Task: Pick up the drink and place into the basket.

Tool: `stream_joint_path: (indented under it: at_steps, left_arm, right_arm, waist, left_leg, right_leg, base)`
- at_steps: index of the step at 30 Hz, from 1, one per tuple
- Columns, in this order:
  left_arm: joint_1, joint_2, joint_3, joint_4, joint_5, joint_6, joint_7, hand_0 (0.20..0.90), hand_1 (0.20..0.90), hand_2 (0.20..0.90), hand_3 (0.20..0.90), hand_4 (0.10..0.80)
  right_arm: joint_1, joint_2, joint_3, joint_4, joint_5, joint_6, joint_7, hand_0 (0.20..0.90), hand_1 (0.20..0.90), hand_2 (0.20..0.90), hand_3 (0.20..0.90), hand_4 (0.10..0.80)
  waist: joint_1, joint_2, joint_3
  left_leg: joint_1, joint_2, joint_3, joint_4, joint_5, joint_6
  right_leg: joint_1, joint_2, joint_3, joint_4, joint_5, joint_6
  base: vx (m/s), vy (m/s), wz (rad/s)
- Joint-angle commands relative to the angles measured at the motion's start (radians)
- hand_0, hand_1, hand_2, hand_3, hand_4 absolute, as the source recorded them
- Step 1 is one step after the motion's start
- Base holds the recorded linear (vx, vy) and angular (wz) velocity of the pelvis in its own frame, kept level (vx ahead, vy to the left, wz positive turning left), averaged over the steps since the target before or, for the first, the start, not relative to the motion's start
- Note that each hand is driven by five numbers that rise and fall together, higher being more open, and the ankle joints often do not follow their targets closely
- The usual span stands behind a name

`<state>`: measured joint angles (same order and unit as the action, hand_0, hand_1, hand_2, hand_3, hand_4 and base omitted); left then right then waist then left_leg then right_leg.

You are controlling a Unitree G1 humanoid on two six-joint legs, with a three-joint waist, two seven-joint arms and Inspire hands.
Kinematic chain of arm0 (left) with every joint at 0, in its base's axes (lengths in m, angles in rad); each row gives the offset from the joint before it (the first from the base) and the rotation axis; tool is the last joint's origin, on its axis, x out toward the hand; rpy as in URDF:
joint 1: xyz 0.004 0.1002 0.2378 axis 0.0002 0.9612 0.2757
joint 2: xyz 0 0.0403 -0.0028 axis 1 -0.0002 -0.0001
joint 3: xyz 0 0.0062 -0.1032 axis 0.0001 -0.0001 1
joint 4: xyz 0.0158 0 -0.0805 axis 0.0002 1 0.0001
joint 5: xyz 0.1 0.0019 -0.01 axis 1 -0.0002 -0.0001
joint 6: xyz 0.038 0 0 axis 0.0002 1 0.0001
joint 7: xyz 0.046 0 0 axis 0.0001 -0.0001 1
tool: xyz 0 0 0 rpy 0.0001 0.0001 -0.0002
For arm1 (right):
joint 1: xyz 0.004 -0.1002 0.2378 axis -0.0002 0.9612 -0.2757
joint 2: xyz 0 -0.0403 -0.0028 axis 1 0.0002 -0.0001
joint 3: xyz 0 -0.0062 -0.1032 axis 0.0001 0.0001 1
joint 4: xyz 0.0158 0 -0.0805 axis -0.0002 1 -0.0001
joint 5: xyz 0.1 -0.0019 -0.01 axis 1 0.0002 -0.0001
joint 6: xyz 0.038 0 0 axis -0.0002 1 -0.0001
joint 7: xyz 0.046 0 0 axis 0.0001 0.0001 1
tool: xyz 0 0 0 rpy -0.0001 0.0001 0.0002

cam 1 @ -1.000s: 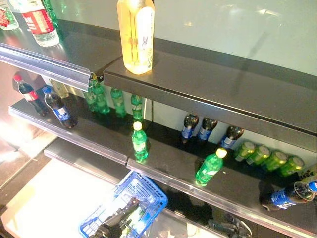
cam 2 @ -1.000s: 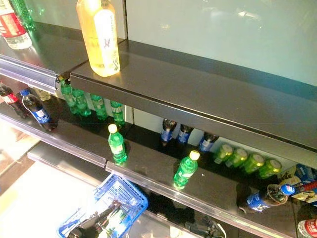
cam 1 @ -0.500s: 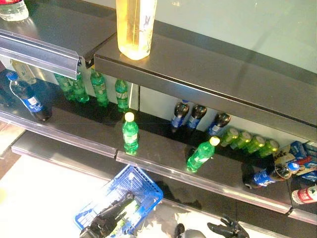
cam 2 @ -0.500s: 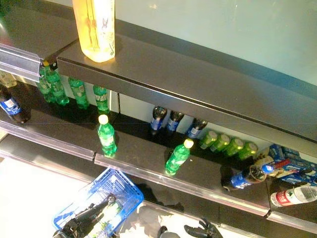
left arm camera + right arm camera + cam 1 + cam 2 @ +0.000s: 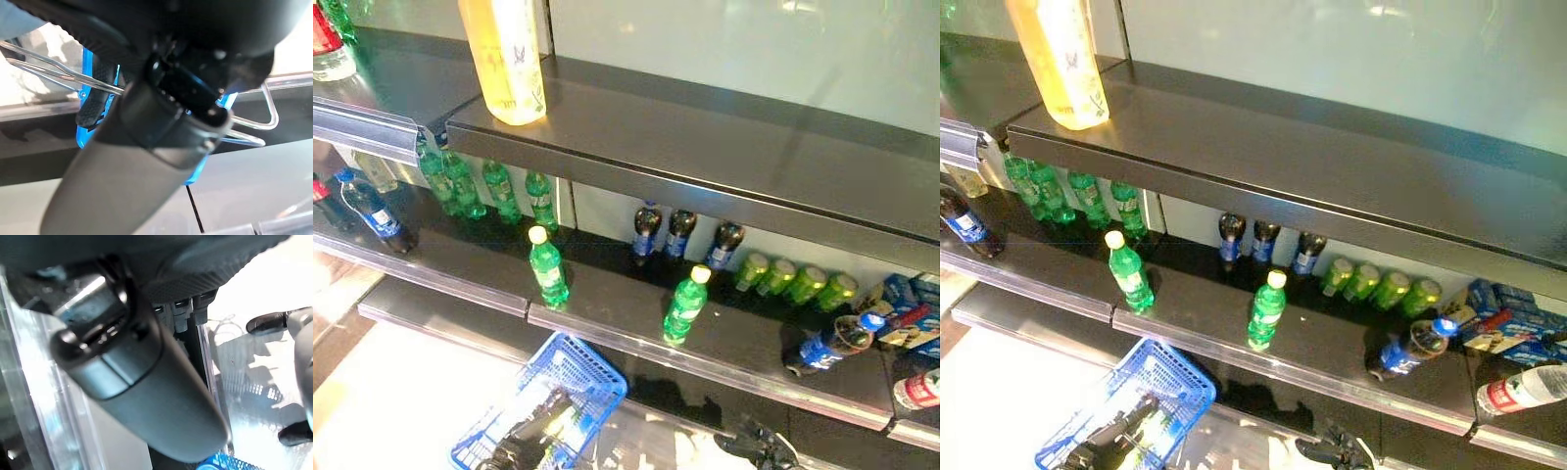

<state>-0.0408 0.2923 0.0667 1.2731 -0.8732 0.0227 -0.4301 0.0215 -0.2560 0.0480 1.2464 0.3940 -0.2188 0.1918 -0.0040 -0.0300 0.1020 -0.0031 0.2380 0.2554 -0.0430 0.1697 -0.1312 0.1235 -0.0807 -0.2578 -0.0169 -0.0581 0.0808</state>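
Observation:
Two upright green drink bottles, one point(image 5: 548, 269) on the left and one point(image 5: 685, 305) to its right, stand at the front of the middle shelf point(image 5: 607, 304). Below it hangs the blue wire basket point(image 5: 592, 367). My left hand point(image 5: 533, 433) reaches over the basket, fingers curled round its wire handle point(image 5: 254, 122). Something green and white shows inside the basket beside that hand. My right hand point(image 5: 759, 448) hangs low under the shelf's front edge, fingers spread, holding nothing.
Dark cola bottles point(image 5: 680, 233) and green cans point(image 5: 793, 282) line the back of the middle shelf. A blue-capped bottle point(image 5: 827, 343) stands upright at the right. A tall yellow bottle point(image 5: 509, 59) stands on the upper shelf point(image 5: 705, 147). More green bottles point(image 5: 470, 186) stand left.
The whole picture has shifted, so the camera has moved. The bottles keep their places relative to each other, but the basket and both hands have moved a little.

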Motion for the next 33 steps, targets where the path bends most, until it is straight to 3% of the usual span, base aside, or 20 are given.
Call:
stream_joint_path:
  at_steps: [1,3,4,5,7,9,15,21,33]
  left_arm:
    - [-0.022,-0.011,-0.021,-0.102,-0.020,0.015,-0.109,0.300,0.300,0.300,0.200,0.100]
    - [-0.024,-0.022,-0.027,-0.125,-0.027,0.028,-0.106,0.300,0.300,0.300,0.200,0.100]
    - [-0.023,-0.025,-0.031,-0.131,-0.032,0.035,-0.103,0.300,0.300,0.300,0.200,0.100]
    - [-0.018,-0.028,-0.030,-0.138,-0.033,0.042,-0.103,0.300,0.300,0.300,0.200,0.100]
    - [-0.014,-0.033,-0.030,-0.144,-0.022,0.051,-0.105,0.300,0.300,0.300,0.200,0.100]
    - [-0.017,-0.033,-0.039,-0.128,-0.002,0.053,-0.125,0.300,0.300,0.300,0.200,0.100]
    - [-0.023,-0.015,-0.039,-0.070,-0.008,0.033,-0.126,0.300,0.300,0.300,0.200,0.100]
    - [0.003,0.001,-0.012,-0.037,0.001,0.011,-0.148,0.300,0.300,0.300,0.200,0.100]
    - [0.009,0.014,0.014,-0.040,0.003,0.026,-0.153,0.300,0.300,0.300,0.200,0.100]
  right_arm:
    - [-0.071,-0.056,-0.027,-0.014,0.012,-0.024,-0.023,0.900,0.900,0.900,0.900,0.800]
    - [-0.073,-0.072,-0.036,-0.012,0.007,-0.026,-0.032,0.900,0.900,0.900,0.900,0.800]
    - [-0.072,-0.080,-0.045,-0.011,0.005,-0.025,-0.041,0.900,0.900,0.900,0.900,0.800]
    - [-0.070,-0.085,-0.051,-0.013,0.004,-0.023,-0.045,0.900,0.900,0.900,0.900,0.800]
    - [-0.066,-0.094,-0.064,-0.016,-0.001,-0.024,-0.043,0.900,0.900,0.900,0.900,0.800]
    - [-0.058,-0.094,-0.075,-0.003,0.020,-0.048,-0.049,0.900,0.900,0.900,0.900,0.800]
    - [-0.042,-0.074,-0.086,0.008,0.006,-0.056,-0.033,0.900,0.900,0.900,0.900,0.800]
    - [-0.026,-0.059,-0.082,0.006,-0.010,-0.057,-0.020,0.900,0.900,0.900,0.900,0.800]
    - [-0.026,-0.050,-0.085,0.007,-0.026,-0.052,-0.031,0.900,0.900,0.900,0.900,0.800]
  waist:
    - [0.008,-0.006,0.049]
    - [0.004,-0.006,0.048]
    - [0.001,-0.006,0.045]
    - [-0.001,-0.003,0.041]
    - [-0.003,0.007,0.031]
    - [-0.012,0.017,0.028]
    - [-0.018,0.019,0.006]
    - [0.001,-0.003,-0.012]
    - [0.015,-0.018,-0.023]
  left_leg:
    - [-0.073,0.012,-0.030,0.133,-0.004,0.000]
    - [-0.059,-0.052,-0.017,0.175,-0.097,0.031]
    - [-0.045,-0.102,-0.021,0.202,-0.161,0.050]
    - [-0.034,-0.134,-0.031,0.207,-0.190,0.058]
    - [-0.020,-0.170,-0.043,0.196,-0.209,0.061]
    - [0.000,-0.163,-0.021,0.146,-0.185,0.052]
    - [0.096,-0.185,-0.017,-0.033,-0.148,0.067]
    - [0.102,-0.206,-0.009,-0.044,-0.167,0.079]
    - [0.110,-0.222,-0.002,-0.044,-0.184,0.104]
  right_leg:
    - [0.008,-0.045,0.026,0.103,-0.020,-0.006]
    - [-0.001,-0.061,0.001,0.094,-0.012,-0.006]
    - [-0.004,-0.068,-0.004,0.092,-0.007,-0.004]
    - [-0.008,-0.067,-0.003,0.090,-0.003,-0.001]
    - [-0.013,-0.059,0.001,0.085,0.002,0.003]
    - [-0.004,-0.048,0.001,0.084,0.000,0.007]
    - [-0.026,-0.047,-0.031,0.066,0.031,0.042]
    - [-0.030,-0.051,-0.060,0.027,0.067,0.056]
    - [-0.038,-0.055,-0.060,0.038,0.077,0.066]
  base:
    - [-0.169,-0.085,0.36]
    - [-0.145,-0.021,0.23]
    - [-0.093,0.049,-0.15]
    - [-0.049,0.071,-0.23]
    - [-0.020,0.121,0.11]
    - [-0.016,0.173,0.55]
    - [0.001,0.151,0.11]
    - [-0.009,0.060,0.00]
    - [0.018,0.049,0.00]
